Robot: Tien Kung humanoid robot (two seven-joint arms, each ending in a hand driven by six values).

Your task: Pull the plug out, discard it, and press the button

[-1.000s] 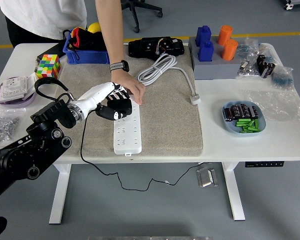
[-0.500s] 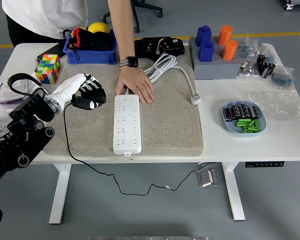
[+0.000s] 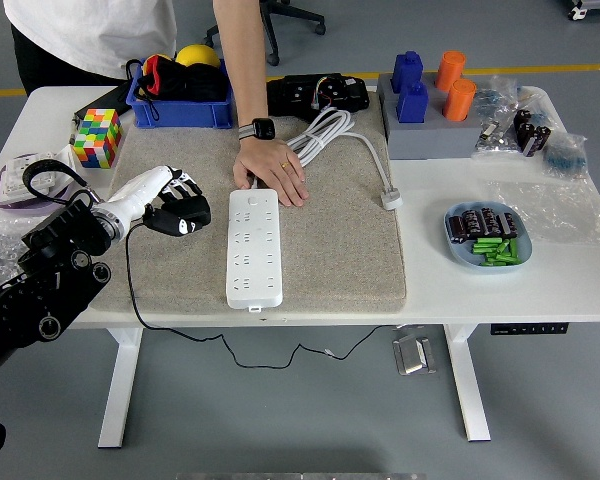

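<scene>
A white power strip lies lengthwise on the beige mat, none of its sockets filled. My left hand hovers over the mat's left part, a short way left of the strip. Its fingers are curled on a black plug. The plug's thin black cord drops over the table's front edge and loops below. A person's hand rests flat on the mat just behind the strip's far end. My right arm is out of view.
The strip's coiled white cable lies behind it. A blue bin and a colour cube stand at the back left. At the right are a grey block with blue and orange pieces and a blue plate.
My left hand has drawn the black plug out of the strip and carried it left, then drifted slightly down. The person's hand stayed at the strip's far end.
</scene>
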